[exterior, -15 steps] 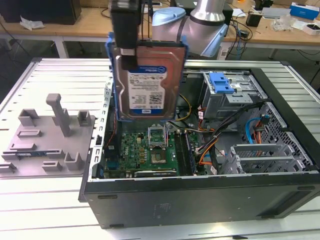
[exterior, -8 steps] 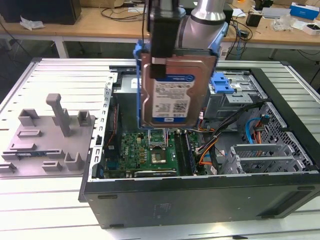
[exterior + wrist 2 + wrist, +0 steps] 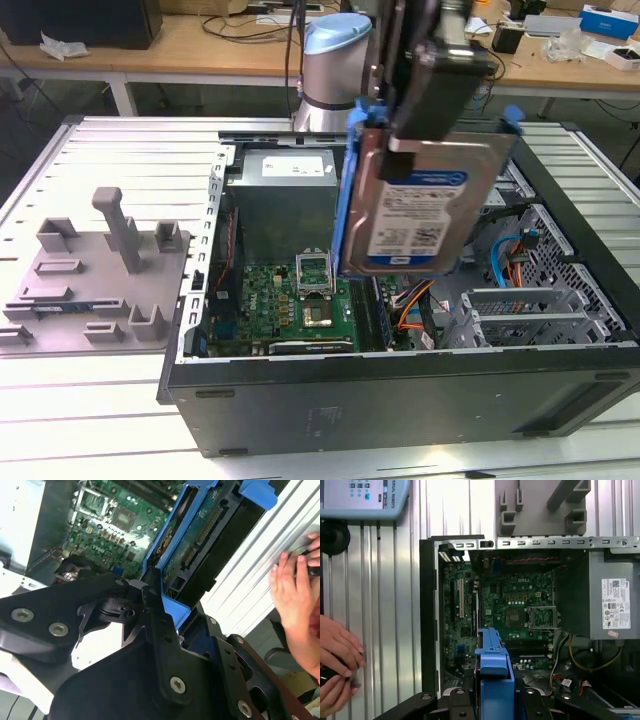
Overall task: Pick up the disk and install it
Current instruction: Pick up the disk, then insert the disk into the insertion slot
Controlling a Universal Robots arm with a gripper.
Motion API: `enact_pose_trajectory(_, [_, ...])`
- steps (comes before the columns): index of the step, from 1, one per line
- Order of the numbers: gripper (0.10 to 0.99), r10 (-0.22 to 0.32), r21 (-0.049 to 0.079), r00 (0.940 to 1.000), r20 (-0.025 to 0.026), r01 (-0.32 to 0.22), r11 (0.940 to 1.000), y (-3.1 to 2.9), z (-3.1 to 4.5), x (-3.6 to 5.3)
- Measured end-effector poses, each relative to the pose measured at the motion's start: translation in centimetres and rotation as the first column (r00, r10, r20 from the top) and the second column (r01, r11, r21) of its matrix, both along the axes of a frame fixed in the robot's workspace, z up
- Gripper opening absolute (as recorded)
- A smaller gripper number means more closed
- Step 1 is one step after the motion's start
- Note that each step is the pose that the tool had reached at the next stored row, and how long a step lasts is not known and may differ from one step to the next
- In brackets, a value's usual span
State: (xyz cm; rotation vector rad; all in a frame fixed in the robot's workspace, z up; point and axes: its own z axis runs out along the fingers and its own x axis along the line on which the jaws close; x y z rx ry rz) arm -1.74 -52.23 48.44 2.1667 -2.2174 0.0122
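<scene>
disk: clamped in my claw, claw closed tight on blue carrier rails. position: airborne, standing on edge, above middle of open computer case, over motherboard. pickup: complete. install: outstanding by my judgement, as disk touches no bay and drive cage at case's exterior-view-right edge sits apart. grey fixture on table outside case wall. person's hand on table beside case.

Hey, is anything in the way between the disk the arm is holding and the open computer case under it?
Nothing visible. The gripper holds the disk upright in open air above the case. Orange cables lie inside beside the metal bay, and a person's hand rests outside the case.
</scene>
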Motion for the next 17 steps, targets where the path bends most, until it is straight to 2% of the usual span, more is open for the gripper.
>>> enact_pose_trajectory(1, [0.369,0.0,0.0,1.0,-0.0002,0.0,1.0,-0.09,-0.01,0.24])
enact_pose_trajectory(17, [0.369,0.0,0.0,1.0,-0.0001,0.0,1.0,-0.1,0.0,0.31])
